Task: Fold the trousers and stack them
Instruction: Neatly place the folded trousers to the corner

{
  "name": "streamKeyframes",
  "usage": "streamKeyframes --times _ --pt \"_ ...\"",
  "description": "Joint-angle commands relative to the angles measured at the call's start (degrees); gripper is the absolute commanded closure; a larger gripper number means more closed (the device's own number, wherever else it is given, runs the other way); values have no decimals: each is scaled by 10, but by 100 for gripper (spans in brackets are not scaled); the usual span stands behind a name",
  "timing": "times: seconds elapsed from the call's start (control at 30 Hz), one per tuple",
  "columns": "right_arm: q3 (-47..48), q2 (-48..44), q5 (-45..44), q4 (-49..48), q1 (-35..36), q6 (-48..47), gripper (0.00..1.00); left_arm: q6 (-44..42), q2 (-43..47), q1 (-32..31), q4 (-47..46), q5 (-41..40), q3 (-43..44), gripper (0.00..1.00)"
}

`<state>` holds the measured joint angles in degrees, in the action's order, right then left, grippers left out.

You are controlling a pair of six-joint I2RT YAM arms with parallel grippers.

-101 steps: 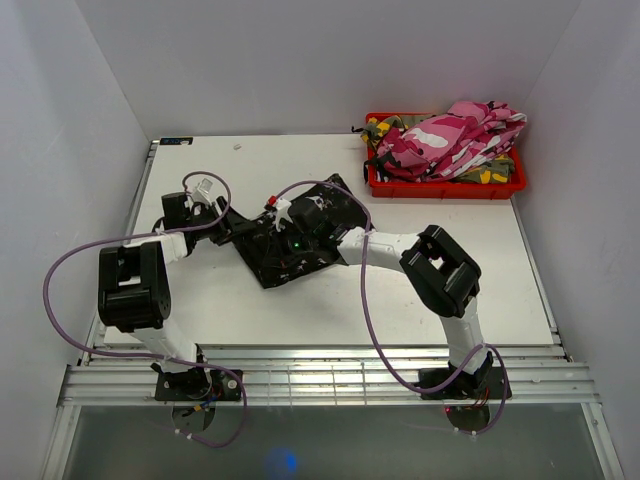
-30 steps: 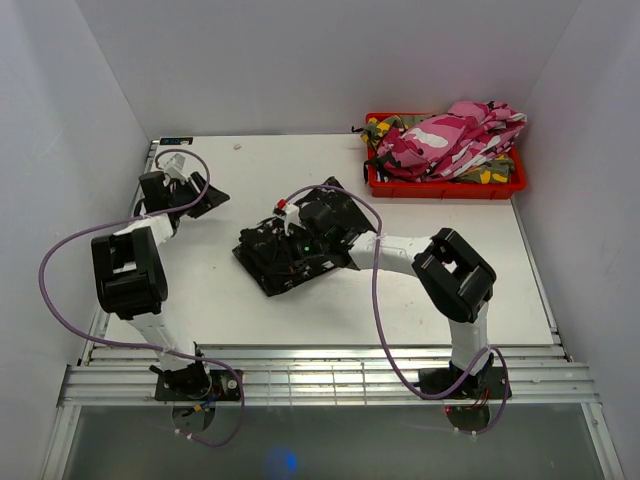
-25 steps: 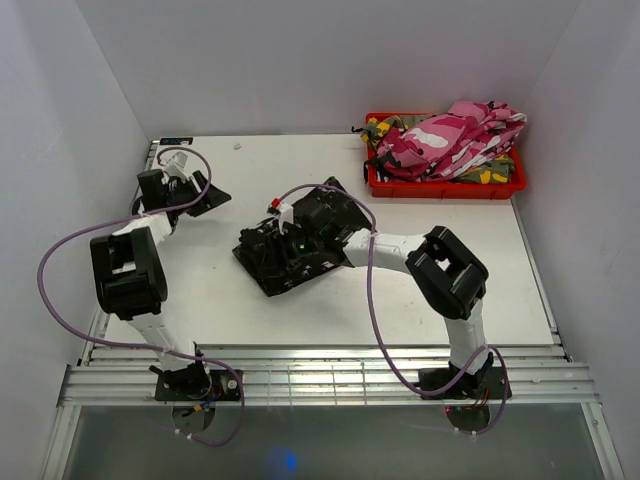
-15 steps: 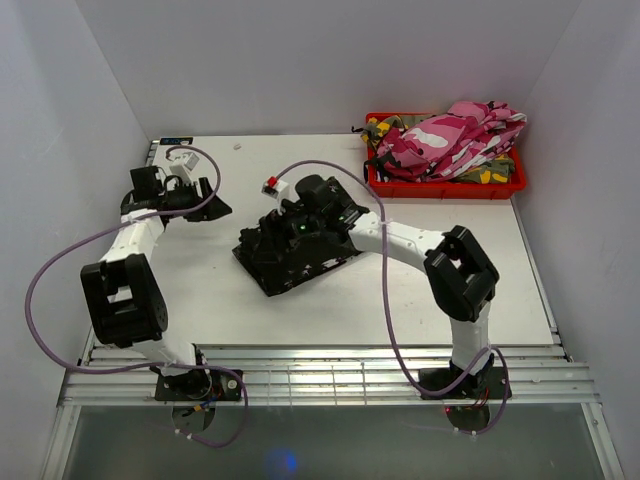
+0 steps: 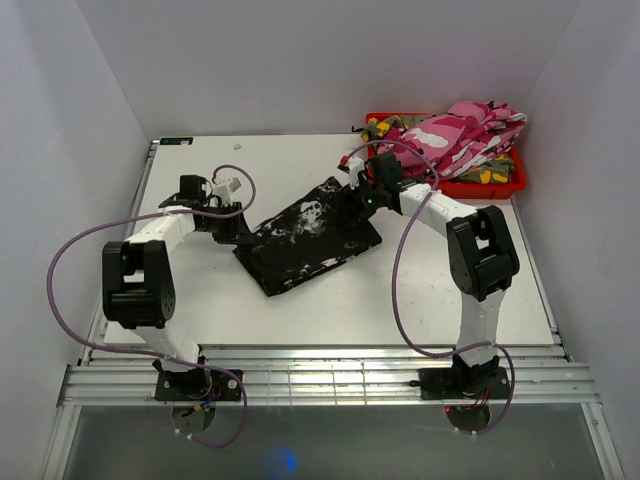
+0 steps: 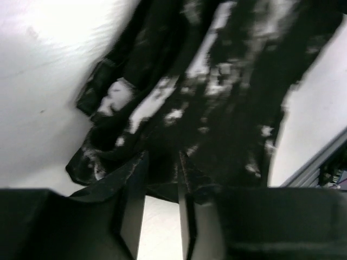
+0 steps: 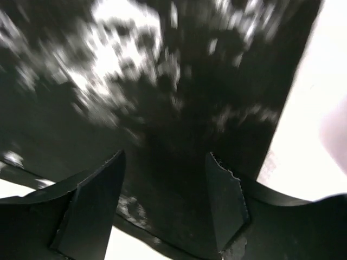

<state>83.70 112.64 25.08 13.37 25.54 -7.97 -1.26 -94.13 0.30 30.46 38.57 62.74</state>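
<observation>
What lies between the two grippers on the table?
The black white-splotched trousers, lying flat between the left gripper and the right gripper; the top view shows it.

black trousers [image 5: 310,235] with white splotches, pink-and-white camouflage trousers [image 5: 455,135], green-yellow camouflage trousers [image 5: 490,173] underneath, red bin [image 5: 440,188], plain white surface [image 5: 400,290], black-and-white robot arms [image 5: 135,285], purple cables [image 5: 393,290], pale grey walls [image 5: 60,100]

obstacle: red bin [image 5: 480,187] far right | free: table [image 5: 420,290] near side, right of black trousers [image 5: 310,235]
</observation>
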Motion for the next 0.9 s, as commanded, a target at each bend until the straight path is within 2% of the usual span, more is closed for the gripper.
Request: streamKeyframes --times 0.0,0.1,0.23,0.3,0.4,0.43,0.47,0.5,0.6,0.67,0.77,0.8,0.83,0.87 --pt "-32 10 -21 28 15 -80 35 49 -63 7 35 -94 16 63" --pt "-69 5 -15 51 16 -88 38 22 -115 13 29 -159 38 71" --pt "-127 -31 7 56 28 -76 41 -27 -183 43 33 -194 126 79" --pt "-151 -56 31 59 39 -68 41 -56 -203 52 26 -202 158 79" --pt "-160 -78 75 58 86 -51 41 -105 -235 58 24 -184 226 68" --pt "-155 -80 87 56 94 -45 40 -117 -237 58 26 -174 241 53" --pt "-149 -83 100 55 101 -40 37 -128 -233 58 33 -156 267 48" --pt "-140 -84 123 54 106 -24 36 -157 -223 58 35 -126 274 44" --pt "-90 -87 131 56 92 -2 30 -169 -159 52 35 -99 285 29" --pt "-61 -94 127 55 75 15 24 -165 -112 20 52 -126 297 22" --pt "-29 -105 110 61 40 37 14 -134 -73 -41 83 -176 296 18" --pt "-21 -111 90 65 24 37 12 -116 -52 -56 89 -179 280 16" --pt "-13 -115 75 70 17 37 9 -66 -44 -74 94 -221 267 15" --pt "-7 -118 63 81 10 32 3 -48 -38 -112 105 -235 254 15"
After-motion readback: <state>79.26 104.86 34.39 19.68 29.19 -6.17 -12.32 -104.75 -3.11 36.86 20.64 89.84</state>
